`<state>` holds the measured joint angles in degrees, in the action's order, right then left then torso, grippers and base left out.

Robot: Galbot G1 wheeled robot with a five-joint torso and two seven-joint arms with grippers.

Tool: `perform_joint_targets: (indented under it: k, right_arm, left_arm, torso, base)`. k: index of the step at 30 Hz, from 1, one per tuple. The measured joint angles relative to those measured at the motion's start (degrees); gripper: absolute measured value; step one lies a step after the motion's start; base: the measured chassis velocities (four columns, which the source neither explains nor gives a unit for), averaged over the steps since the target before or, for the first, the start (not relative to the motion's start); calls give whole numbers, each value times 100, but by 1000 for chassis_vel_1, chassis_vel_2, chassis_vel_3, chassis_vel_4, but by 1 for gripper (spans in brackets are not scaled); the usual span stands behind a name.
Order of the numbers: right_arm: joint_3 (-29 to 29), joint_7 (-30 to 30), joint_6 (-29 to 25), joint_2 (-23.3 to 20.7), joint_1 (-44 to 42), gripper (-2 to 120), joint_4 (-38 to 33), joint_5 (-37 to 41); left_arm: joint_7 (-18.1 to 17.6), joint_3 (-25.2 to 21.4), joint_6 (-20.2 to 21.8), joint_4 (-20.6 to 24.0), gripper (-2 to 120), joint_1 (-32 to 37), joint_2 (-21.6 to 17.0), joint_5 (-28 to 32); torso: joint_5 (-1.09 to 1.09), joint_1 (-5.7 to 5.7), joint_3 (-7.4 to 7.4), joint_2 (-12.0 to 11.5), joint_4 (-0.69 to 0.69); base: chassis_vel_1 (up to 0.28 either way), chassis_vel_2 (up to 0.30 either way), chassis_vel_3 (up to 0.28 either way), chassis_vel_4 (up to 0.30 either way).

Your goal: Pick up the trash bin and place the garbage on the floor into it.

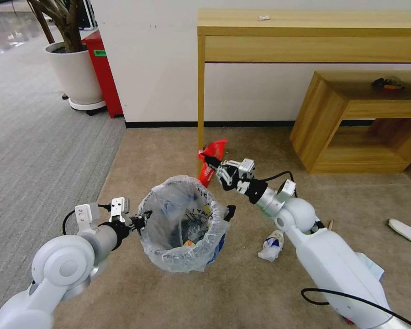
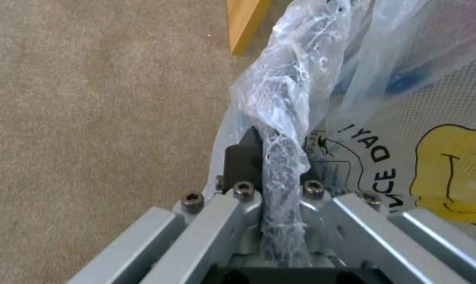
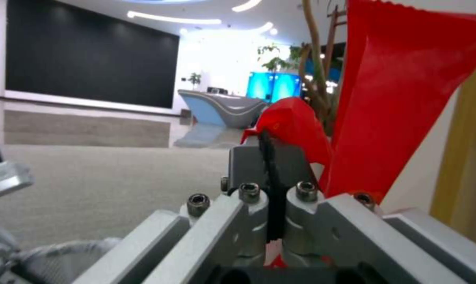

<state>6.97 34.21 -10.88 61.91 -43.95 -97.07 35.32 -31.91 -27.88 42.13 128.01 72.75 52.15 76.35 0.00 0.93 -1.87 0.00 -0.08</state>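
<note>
Above the carpet (image 1: pixel 260 292), left tool (image 1: pixel 141 220) clamps the trash bin (image 1: pixel 182 228) rim; right tool (image 1: pixel 213 163) pinches the red wrapper (image 1: pixel 213 153).

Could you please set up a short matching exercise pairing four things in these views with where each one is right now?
Things:
1. trash bin
2. red wrapper
3. crumpled tissue
4. white slipper

Places:
A. on the carpet far out on the robot's right
B. pinched in the right gripper
C. on the carpet beside the right arm
D. rim clamped by the left gripper

Pairs: 1-D, 2-B, 3-C, 4-A
</note>
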Motion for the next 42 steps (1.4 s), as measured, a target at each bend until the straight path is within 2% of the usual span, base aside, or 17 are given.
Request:
perform_joint_targets:
  k: [9,25,36,42]
  right_arm:
    - [134,-30,35,-50,409,0,-40,243]
    - [95,-44,67,-61,622,0,-173,511]
    - [-5,3,69,-81,507,0,-242,485]
    - [-119,172,6,-159,153,0,-287,278]
  left_arm:
    - [37,29,0,-32,0,31,5,-82]
    - [66,64,0,-63,0,82,57,-185]
    - [86,28,0,-92,0,55,48,-192]
    - [96,22,0,-119,0,36,49,-190]
  torso:
    - [0,0,0,0,0]
    - [0,0,0,0,0]
    - [0,0,1,0,0]
    - [0,0,0,0,0]
  base:
    - [0,0,0,0]
    - [0,0,0,0]
    - [0,0,0,0]
    - [0,0,0,0]
